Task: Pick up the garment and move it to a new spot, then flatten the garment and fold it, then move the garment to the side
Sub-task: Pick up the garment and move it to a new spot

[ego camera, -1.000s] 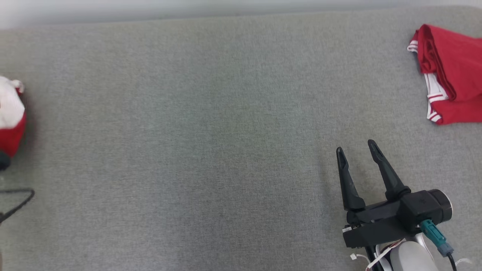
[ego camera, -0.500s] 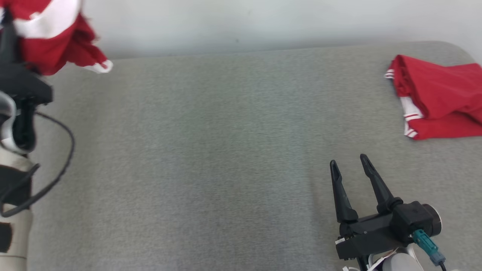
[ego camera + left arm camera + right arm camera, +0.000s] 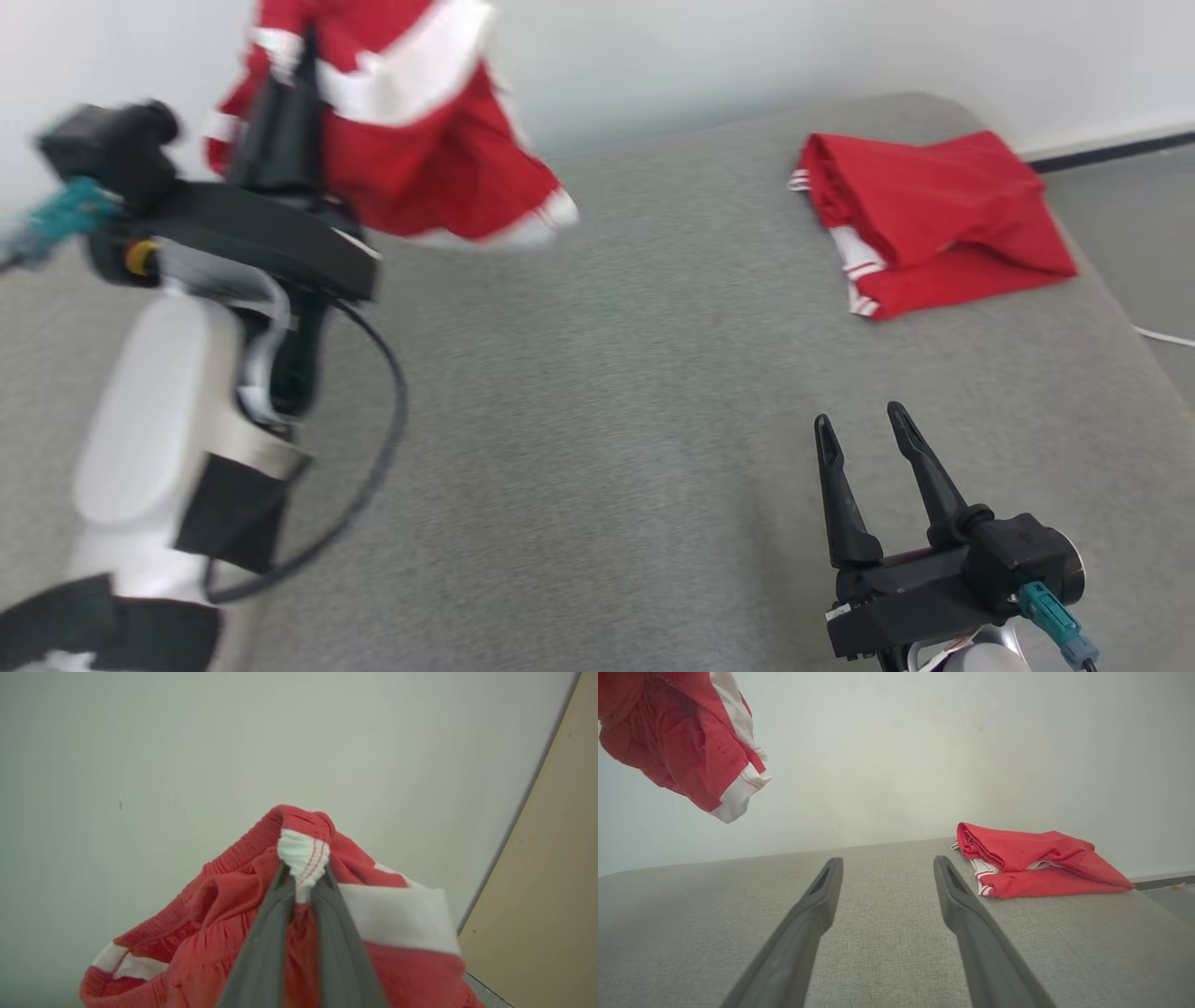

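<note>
No text, label, brand, number or sign can be read anywhere in these views.

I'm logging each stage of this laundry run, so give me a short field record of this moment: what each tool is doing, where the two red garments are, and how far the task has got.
left tool: shut on the elastic edge of the held garment, raised
held garment: red with white bands, bunched, hanging in the air above the far left of the grey surface
right tool: open, empty, low over the near right of the surface
folded garment: red with white trim, lying at the far right of the surface
task stage: garment lifted, not yet set down
</note>
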`<state>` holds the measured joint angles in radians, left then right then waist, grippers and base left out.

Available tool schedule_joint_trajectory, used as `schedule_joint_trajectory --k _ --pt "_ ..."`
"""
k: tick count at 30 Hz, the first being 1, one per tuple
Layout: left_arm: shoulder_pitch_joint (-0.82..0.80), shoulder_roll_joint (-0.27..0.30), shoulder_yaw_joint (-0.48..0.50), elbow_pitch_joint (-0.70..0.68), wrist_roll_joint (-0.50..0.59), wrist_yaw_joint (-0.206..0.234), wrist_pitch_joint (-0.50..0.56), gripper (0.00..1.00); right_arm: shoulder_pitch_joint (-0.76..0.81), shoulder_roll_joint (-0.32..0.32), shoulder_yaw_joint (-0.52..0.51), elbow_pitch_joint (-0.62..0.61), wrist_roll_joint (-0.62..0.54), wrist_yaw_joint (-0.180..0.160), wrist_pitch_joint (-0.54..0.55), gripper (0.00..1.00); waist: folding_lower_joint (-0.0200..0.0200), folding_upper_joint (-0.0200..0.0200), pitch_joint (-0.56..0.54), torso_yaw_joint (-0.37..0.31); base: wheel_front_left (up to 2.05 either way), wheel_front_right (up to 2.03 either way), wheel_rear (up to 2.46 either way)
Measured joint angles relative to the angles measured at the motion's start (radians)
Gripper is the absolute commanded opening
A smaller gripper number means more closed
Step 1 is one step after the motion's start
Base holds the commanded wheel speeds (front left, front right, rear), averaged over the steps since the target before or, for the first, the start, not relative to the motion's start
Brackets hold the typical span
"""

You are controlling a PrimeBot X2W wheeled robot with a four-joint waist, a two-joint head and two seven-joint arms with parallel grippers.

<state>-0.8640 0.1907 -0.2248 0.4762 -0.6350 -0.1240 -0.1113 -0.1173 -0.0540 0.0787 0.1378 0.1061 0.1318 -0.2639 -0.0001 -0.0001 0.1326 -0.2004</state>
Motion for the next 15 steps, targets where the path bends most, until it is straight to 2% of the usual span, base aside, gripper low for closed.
schedule_joint_trajectory --k 6,15 --pt "0.037 -0.076 -0.064 -0.014 0.000 0.000 0.003 0.00 0.006 0.002 -0.003 0.002 0.014 0.000 0.000 1.00 0.0001 0.0000 -0.002 -0.066 0.00 0.00 0.00" --pt "0.152 -0.106 -0.167 0.015 0.014 0.000 0.006 0.00 0.020 0.002 -0.015 -0.004 0.035 0.000 0.000 1.00 0.0002 0.0001 0.024 -0.089 0.00 0.00 0.00"
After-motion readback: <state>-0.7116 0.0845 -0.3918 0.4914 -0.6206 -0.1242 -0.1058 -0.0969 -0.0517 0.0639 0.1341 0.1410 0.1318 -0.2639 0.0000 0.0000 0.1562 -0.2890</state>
